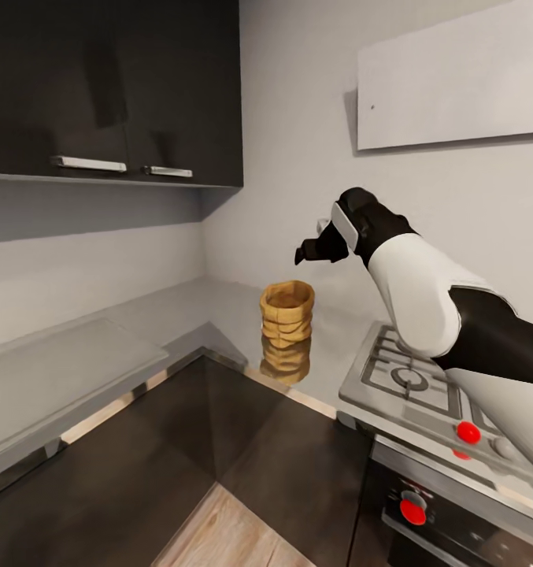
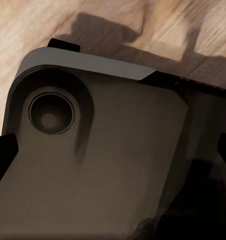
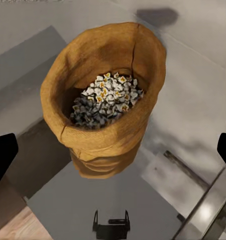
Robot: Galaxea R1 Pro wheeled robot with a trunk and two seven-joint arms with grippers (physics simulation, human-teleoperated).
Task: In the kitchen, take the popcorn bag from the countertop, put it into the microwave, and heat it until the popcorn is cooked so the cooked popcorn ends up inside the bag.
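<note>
The bag (image 1: 286,312) stands upright on the glossy desk (image 1: 219,303) in the corner of the kitchen, near the back wall and to the left of the hob (image 1: 412,382), its mouth open and its mirror image showing in the steel below it. The right hand (image 1: 317,246) hangs above and just to the right of the bag, apart from it, touching nothing. In the right wrist view the camera looks nearly straight down into the sack (image 3: 105,97), where the popcorn (image 3: 103,97) lies as a small heap of pale pieces at the bottom; the two dark fingertips (image 3: 2,157) sit at the far edges of that picture, so the fingers are spread wide with the bag between their lines. That pose reads as a set-up for a grasp from above: the wide spread leaves room for the rolled rim, and the sack's soft, wrinkled wall will likely give when squeezed, so a grip on the rim or upper wall seems safest to keep it from tipping. The left wrist view shows a grey, rounded part of the robot's own body over wood floor (image 2: 22,30); whether the left hand is spread or closed I cannot tell.
</note>
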